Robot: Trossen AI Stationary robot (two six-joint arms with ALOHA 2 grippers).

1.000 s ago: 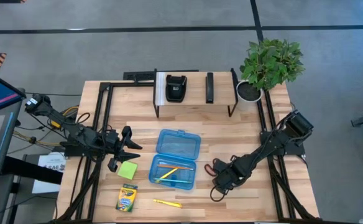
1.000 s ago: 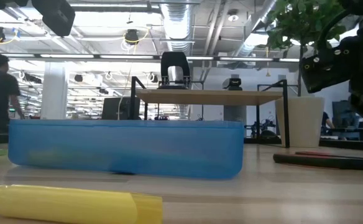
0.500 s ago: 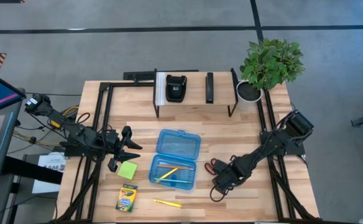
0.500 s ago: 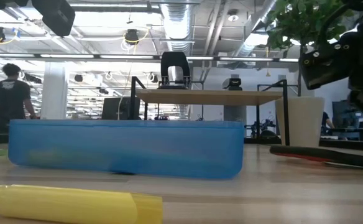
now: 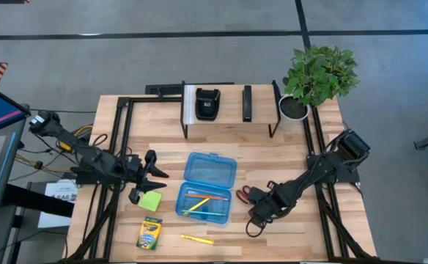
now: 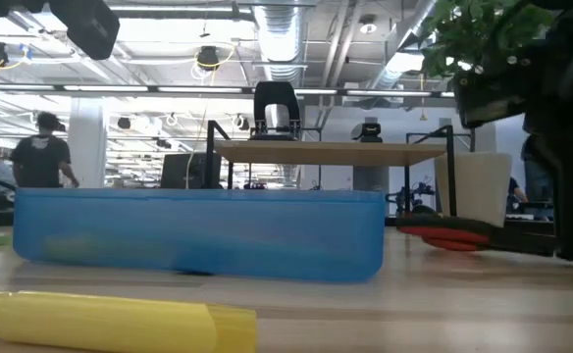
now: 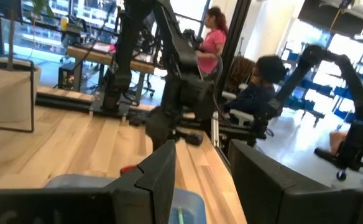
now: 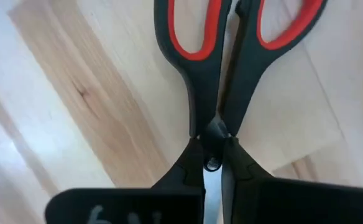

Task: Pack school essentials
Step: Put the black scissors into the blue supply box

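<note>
Red-and-black scissors [image 5: 248,196] lie right of the translucent blue case [image 5: 207,187], handles toward it. My right gripper [image 5: 262,210] is shut on them. The case stands open on the table with pencils [image 5: 197,202] inside. My left gripper [image 5: 152,176] hovers open just beyond the green sticky-note pad [image 5: 152,201], with nothing between its fingers [image 7: 163,180]. A crayon box [image 5: 149,233] and a yellow highlighter [image 5: 197,239] lie near the front edge. My right gripper pinches the scissors between its two fingers [image 8: 184,177] right at the pivot [image 8: 213,163], where the blades begin. It comes slanting down from the table's right. The red handles [image 6: 453,237] point toward the case, low over the table; whether they rest on it I cannot tell.
A black rack [image 5: 229,110] with black devices stands at the back, with a potted plant [image 5: 318,73] at the back right. Bare wood lies between the case and the scissors. People move in the room behind.
My right gripper has moved a little toward the table's left, taking the scissors with it. Their handle end has slid closer to the blue case and tipped up slightly. My left arm has kept still.
</note>
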